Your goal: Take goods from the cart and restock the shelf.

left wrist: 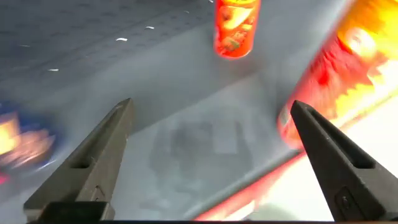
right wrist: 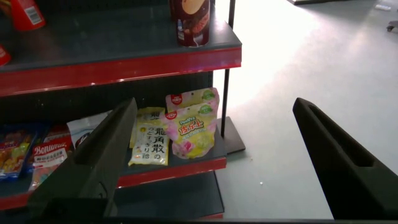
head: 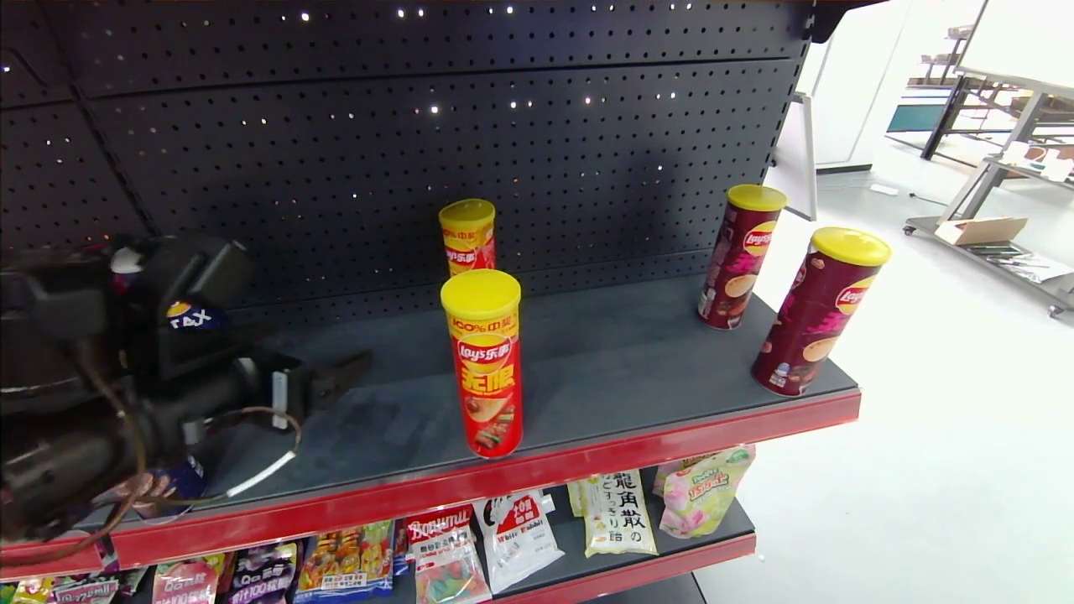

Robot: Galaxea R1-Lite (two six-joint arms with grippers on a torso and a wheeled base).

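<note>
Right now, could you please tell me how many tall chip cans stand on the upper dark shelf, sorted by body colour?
Bright red cylindrical chip cans with yellow lids: 2
Dark maroon cylindrical chip cans with yellow lids: 2
Dark blue cylindrical chip cans: 2
Total: 6

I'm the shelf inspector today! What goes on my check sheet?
Surface: dark shelf, red front edge.
Job's things: red chip can at the front edge, another near the back; two maroon chip cans at the right end; two dark blue chip cans at the left; all upright.
Clutter: nothing seen.
Grippers: left gripper over the shelf's left part, fingers open, empty; right gripper facing the lower shelf, fingers open, empty.
Cables: white cable looping near the left gripper.
Surroundings: pegboard behind, snack bags on the lower shelf, white floor.
</note>
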